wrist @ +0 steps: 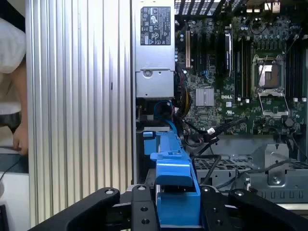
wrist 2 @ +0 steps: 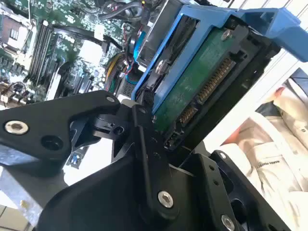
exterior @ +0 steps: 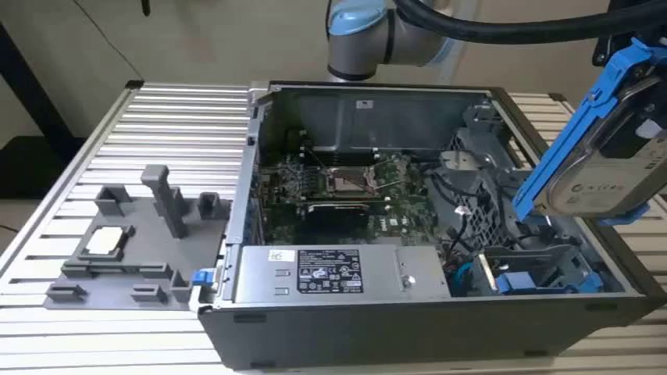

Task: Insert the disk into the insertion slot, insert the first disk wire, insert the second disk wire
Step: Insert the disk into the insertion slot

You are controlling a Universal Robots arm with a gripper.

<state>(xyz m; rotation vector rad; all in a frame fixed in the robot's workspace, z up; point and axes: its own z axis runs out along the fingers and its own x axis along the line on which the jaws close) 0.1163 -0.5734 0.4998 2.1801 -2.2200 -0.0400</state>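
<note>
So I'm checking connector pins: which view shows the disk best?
The second wrist view: the disk shows its green board and connector row. The exterior view shows its labelled face over the open case; the first wrist view, its blue carrier edge-on.

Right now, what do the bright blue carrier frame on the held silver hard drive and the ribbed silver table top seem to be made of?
The bright blue carrier frame looks like moulded plastic with a semi-gloss finish: even colour, rounded edges, soft highlights. The ribbed silver table top looks like extruded aluminium with a matt finish: straight parallel grooves and a pale metallic sheen, though painted steel cannot be ruled out.
</note>
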